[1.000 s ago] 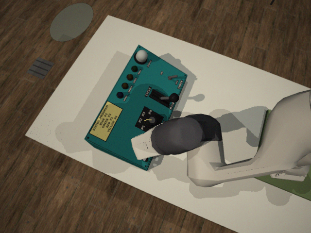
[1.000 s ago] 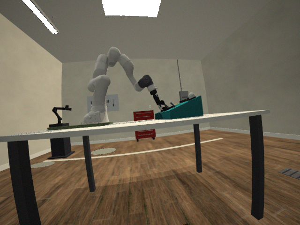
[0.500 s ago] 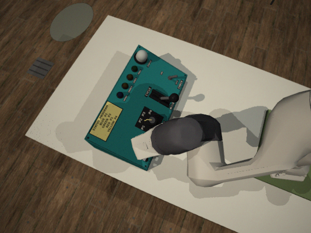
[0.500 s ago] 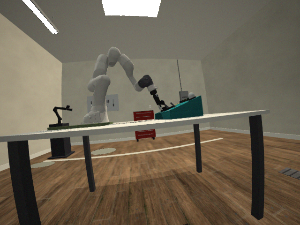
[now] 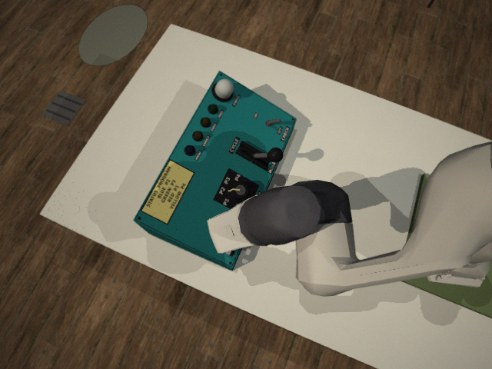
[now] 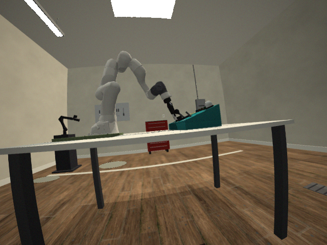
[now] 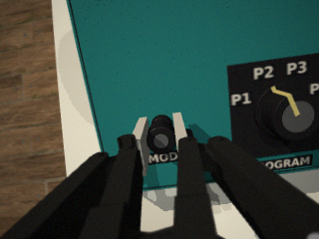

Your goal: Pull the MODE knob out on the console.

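Observation:
The teal console (image 5: 206, 171) (image 6: 203, 120) (image 7: 164, 60) stands on the white table (image 5: 357, 131) (image 6: 147, 136). In the wrist view the small black MODE knob (image 7: 160, 137) sits near the console's lower front corner, above its label. My gripper (image 7: 161, 127) (image 6: 178, 116) is shut on the MODE knob, one light finger pad on each side of it. In the top view the wrist hides the knob and the fingers. The PROGRAM dial (image 7: 293, 117) (image 5: 239, 191) lies to the right, its yellow pointer at P2.
On the console are a white ball button (image 5: 224, 88), several dark round lamps (image 5: 204, 122), a CYCLE lever with a black ball (image 5: 275, 154), a small toggle (image 5: 272, 121) and a yellow status plate (image 5: 169, 191). The robot base stands on a green mat (image 5: 473, 294).

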Available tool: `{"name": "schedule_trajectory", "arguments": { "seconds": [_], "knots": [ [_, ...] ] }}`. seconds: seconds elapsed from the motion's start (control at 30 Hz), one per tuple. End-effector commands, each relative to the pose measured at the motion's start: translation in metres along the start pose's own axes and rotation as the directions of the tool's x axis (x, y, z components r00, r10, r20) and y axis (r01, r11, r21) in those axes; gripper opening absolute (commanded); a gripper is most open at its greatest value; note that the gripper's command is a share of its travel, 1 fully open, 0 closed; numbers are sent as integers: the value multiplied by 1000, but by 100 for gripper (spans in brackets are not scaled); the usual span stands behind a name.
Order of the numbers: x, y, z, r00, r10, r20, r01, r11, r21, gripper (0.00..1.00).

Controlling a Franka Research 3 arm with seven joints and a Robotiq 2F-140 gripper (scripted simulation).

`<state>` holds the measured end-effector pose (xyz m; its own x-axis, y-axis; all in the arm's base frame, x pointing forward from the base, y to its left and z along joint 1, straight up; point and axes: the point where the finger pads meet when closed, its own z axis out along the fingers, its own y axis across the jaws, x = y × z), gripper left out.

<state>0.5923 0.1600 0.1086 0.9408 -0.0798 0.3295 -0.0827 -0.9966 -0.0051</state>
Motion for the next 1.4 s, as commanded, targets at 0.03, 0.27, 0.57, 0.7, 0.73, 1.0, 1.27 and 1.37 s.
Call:
{"name": "schedule_trajectory", "arguments": {
  "seconds": [0.03,0.27,0.57,0.7,0.73,1.0,1.27,1.37],
  "knots": [
    [2,0,-3,1000,1,-3,-1,1000,2,0],
    [2,0,-6,1000,1,-3,-1,1000,2,0],
    [2,0,-8,1000,1,-3,-1,1000,2,0],
    [2,0,-9,1000,1,-3,-1,1000,2,0],
    [2,0,-9,1000,1,-3,-1,1000,2,0],
    [2,0,-12,1000,1,-3,-1,1000,2,0],
    [2,0,-13,1000,1,-3,-1,1000,2,0],
    [2,0,-14,1000,1,-3,-1,1000,2,0]
  ]
}}
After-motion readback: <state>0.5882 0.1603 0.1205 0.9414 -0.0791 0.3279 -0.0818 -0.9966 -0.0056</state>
